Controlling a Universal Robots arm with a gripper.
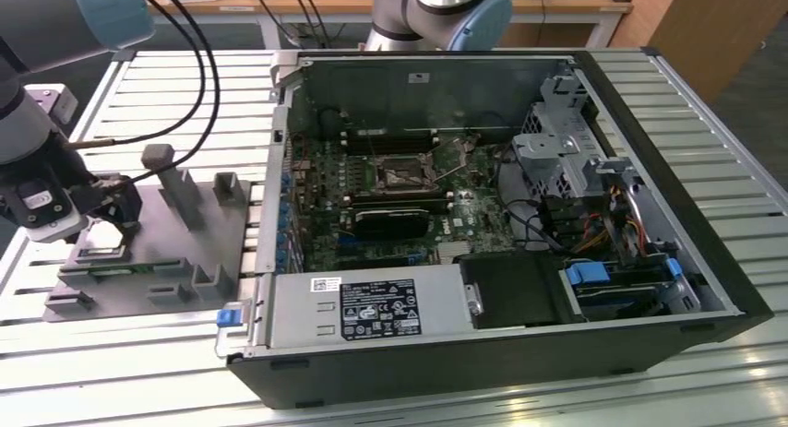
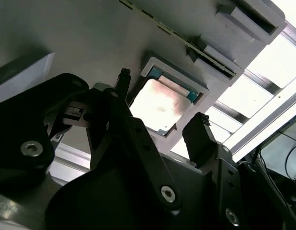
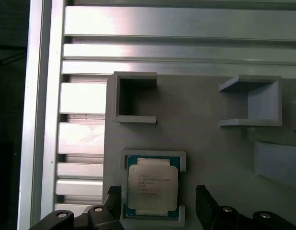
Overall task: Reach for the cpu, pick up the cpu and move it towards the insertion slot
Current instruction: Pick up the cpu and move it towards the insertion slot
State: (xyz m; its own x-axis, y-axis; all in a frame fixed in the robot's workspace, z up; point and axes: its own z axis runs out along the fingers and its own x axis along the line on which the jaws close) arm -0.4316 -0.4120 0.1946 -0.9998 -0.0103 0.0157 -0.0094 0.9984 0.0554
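Silvery cpu (image 3: 153, 187) in tray recess (image 3: 180, 160); end effector (image 3: 158, 194) spread, flanking edges.

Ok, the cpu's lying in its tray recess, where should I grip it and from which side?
Take the cpu by two opposite thin edges, coming straight down from above. It lies flat, top face up, in a recess of the grey tray, so only its edges offer purchase. The open gripper straddles it, so that approach looks lined up.
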